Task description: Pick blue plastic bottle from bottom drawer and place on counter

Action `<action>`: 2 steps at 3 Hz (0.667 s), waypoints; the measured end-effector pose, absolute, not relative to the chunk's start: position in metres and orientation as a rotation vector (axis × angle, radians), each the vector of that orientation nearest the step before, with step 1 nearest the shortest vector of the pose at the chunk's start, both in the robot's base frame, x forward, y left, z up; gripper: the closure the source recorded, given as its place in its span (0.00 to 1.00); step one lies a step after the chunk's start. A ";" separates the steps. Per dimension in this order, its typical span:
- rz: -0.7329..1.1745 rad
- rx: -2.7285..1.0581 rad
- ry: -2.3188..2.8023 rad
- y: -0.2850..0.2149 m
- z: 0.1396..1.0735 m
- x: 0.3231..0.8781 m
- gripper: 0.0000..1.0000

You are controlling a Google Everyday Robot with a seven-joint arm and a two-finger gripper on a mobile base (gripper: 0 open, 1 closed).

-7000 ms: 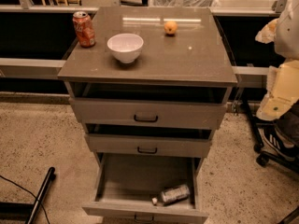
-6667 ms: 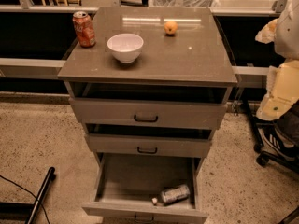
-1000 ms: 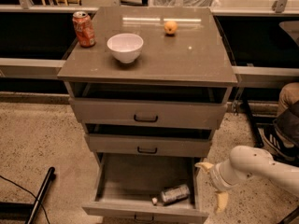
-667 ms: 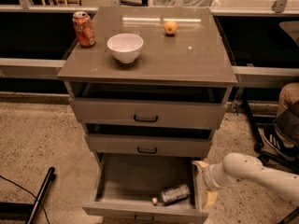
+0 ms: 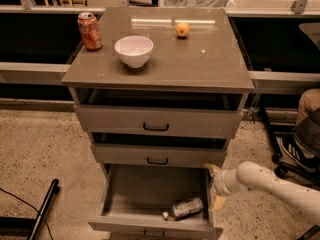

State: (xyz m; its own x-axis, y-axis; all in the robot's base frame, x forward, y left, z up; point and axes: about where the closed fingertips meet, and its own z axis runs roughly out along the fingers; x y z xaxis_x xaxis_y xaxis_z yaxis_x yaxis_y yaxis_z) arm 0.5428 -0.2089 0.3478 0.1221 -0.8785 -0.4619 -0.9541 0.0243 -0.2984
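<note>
The blue plastic bottle [image 5: 186, 208] lies on its side in the open bottom drawer [image 5: 150, 224], near the front right, white cap pointing left. My gripper [image 5: 215, 186] comes in from the right on a white arm and sits at the drawer's right wall, just right of and above the bottle. Its two pale fingers are spread apart and hold nothing. The counter [image 5: 210, 59] is the cabinet's grey-brown top.
On the counter stand a red soda can [image 5: 90, 31], a white bowl [image 5: 133, 50] and a small orange fruit [image 5: 182, 29]. The two upper drawers are slightly open. A black pole [image 5: 42, 209] lies on the floor at left. A chair base and a person's leg [image 5: 302, 134] are at right.
My arm has swung down from the right edge to the bottom drawer. In the last second the gripper has moved left and up against the drawer's right wall. The bottle has not moved.
</note>
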 end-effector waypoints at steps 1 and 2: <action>0.274 -1.931 1.815 -0.190 0.315 0.522 0.00; 0.368 -2.016 1.854 -0.159 0.276 0.502 0.00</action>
State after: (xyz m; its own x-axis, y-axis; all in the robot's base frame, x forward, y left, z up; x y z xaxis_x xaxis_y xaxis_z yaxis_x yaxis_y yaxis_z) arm 0.5023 -0.1592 0.2757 0.0974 -0.8952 -0.4348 -0.9934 -0.0609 -0.0971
